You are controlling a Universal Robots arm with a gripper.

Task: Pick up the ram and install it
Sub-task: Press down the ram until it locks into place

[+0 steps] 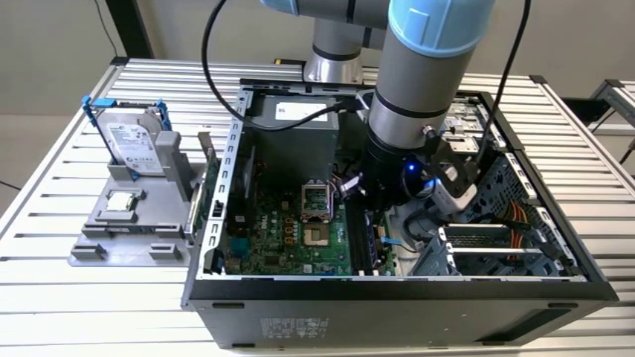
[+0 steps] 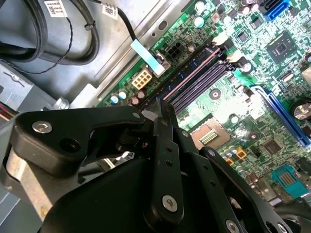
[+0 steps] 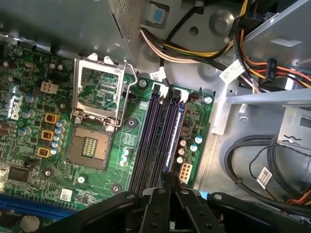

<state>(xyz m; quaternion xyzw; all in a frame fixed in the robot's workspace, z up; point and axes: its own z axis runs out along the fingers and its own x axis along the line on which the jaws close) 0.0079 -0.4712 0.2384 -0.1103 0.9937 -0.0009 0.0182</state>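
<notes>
Exterior view: the arm (image 1: 421,97) reaches down into the open case (image 1: 397,286).

Second wrist view: the gripper (image 2: 163,109) has its fingers drawn together at the end of the ram (image 2: 192,73).

First wrist view: the ram stands edge-up along the outer slot (image 3: 167,141). Keep it parallel to the slot and press straight down.

A ribbed silver surface (image 1: 89,290) (slatted metal) carries an open black computer case (image 1: 397,297), and just beside it, toward the exterior view's left, a grey fixture (image 1: 129,230) with a hard drive (image 1: 134,145) standing upright in it
</notes>
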